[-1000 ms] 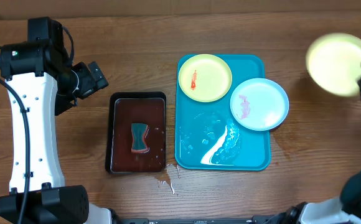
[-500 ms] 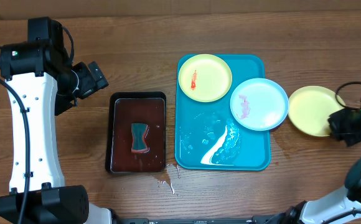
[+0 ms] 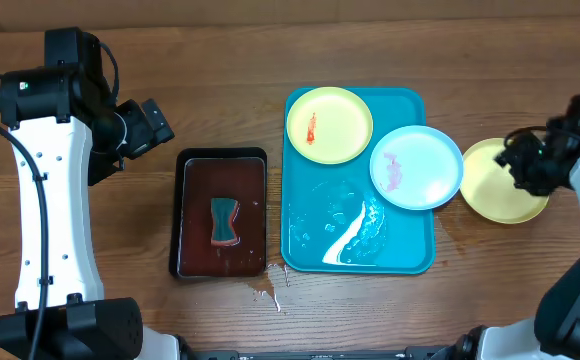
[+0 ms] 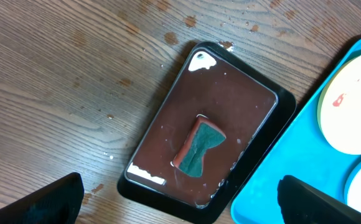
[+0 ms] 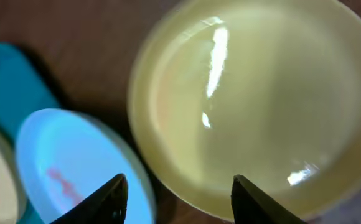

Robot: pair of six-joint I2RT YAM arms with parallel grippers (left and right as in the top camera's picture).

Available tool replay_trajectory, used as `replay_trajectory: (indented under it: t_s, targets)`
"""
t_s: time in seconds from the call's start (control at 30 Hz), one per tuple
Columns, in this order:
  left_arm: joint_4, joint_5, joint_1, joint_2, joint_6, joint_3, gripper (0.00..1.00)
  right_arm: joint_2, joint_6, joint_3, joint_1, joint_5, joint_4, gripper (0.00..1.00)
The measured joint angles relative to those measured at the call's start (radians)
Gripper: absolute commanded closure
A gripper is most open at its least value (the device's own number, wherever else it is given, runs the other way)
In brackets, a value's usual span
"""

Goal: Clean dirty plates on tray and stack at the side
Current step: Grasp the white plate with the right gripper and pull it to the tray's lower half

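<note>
Far left, the left gripper (image 3: 155,120) hangs open over bare wood, fingers spread wide, beside the brown tray (image 3: 222,155) holding the sponge (image 3: 224,221). On the teal tray (image 3: 305,215) lie the smeared yellow plate (image 3: 329,124), at the back, and the blue-white plate (image 3: 417,167), overhanging the right rim. Off the tray, the clean yellow plate (image 3: 500,200) rests on the table under the right gripper (image 3: 522,165), its fingers parted and empty. The blue-white plate lies just to that gripper's left, so the right arm appears the nearer one for it.

Overhead straight down, wrists near, tray (image 3: 410,245) shared
</note>
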Motion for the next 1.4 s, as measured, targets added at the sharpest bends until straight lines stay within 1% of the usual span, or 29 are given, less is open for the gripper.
replay_trajectory:
  t_s: [0.13,0.3,0.33,0.37,0.4,0.43,0.47,0.53,0.57,0.9,1.1,1.23,1.4]
  targets:
    - [0.000,0.000,0.000,0.000,0.000,0.000,0.00,-0.002,-0.071,-0.010,0.074,-0.024,0.068,0.41]
    - [0.000,0.000,0.000,0.000,0.000,0.000,0.00,0.043,-0.106,-0.042,0.166,0.000,0.133,0.54]
    - [0.000,0.000,0.000,0.000,0.000,0.000,0.00,0.062,-0.110,-0.046,0.181,0.009,0.138,0.61]
    - [0.000,0.000,0.000,0.000,0.000,0.000,0.00,0.087,-0.114,-0.051,0.199,0.024,0.144,0.65]
    - [0.000,0.000,0.000,0.000,0.000,0.000,0.00,0.103,-0.112,-0.053,0.209,0.038,0.149,0.65]
    - [0.000,0.000,0.000,0.000,0.000,0.000,0.00,0.124,-0.113,-0.056,0.224,0.060,0.151,0.70]
    - [0.000,0.000,0.000,0.000,0.000,0.000,0.00,0.139,-0.112,-0.058,0.234,0.077,0.151,0.84]
    - [0.000,0.000,0.000,0.000,0.000,0.000,0.00,0.151,-0.105,-0.063,0.246,0.113,0.144,0.95]
    - [0.000,0.000,0.000,0.000,0.000,0.000,0.00,0.151,-0.099,-0.063,0.247,0.120,0.141,0.96]
    - [0.000,0.000,0.000,0.000,0.000,0.000,0.00,0.129,-0.061,-0.043,0.247,0.150,0.013,0.96]
    - [0.000,0.000,0.000,0.000,0.000,0.000,0.00,-0.008,-0.044,-0.039,0.263,0.109,-0.069,0.96]
    - [0.000,0.000,0.000,0.000,0.000,0.000,0.00,-0.089,-0.043,-0.028,0.354,0.063,-0.135,0.96]
    - [0.000,0.001,0.000,0.000,0.000,0.000,0.00,-0.095,-0.043,-0.055,0.519,0.036,-0.131,0.96]
